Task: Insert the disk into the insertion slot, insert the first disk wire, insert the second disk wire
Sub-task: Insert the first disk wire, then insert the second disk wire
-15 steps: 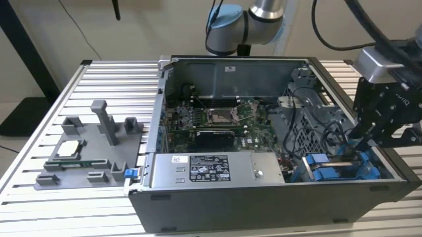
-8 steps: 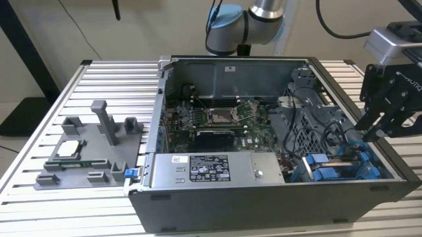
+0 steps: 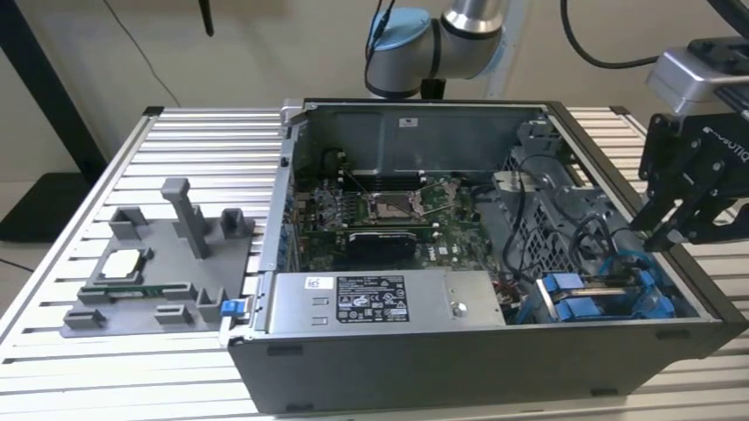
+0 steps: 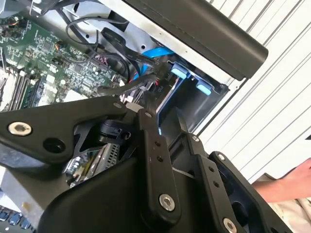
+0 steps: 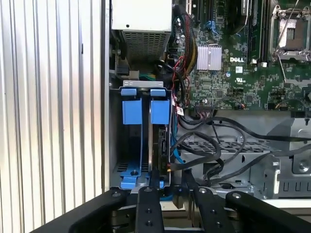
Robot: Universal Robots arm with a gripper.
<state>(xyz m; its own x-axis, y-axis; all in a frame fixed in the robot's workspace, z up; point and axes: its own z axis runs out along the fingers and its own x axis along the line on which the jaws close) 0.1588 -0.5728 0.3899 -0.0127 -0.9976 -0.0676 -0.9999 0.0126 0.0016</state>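
Disk (image 5: 156,145) seated edge-on in slot (image 5: 141,86)
Blue caddy tab (image 5: 160,111) caps its dark edge; black wires (image 5: 204,145) crowd beside; gripper (image 5: 167,188) hovers above, fingers apart, empty.

power-supply label (image 3: 368,300): a black sticker on the grey power-supply box (image 3: 468,289) carried rows of fine white print, too small to read.
white sticker (image 3: 314,281): it sat just beside the black label, and its dark marks were illegible.
gripper (image 3: 658,235): white lettering ran along its black body, only partly in view.
motherboard (image 5: 228,77): in the first wrist view a short white word stood beside the silver heatsink (image 5: 209,57), with a small white tag just beside it.
rear-wall sticker (image 3: 408,122): it was pale and nothing on it was legible.
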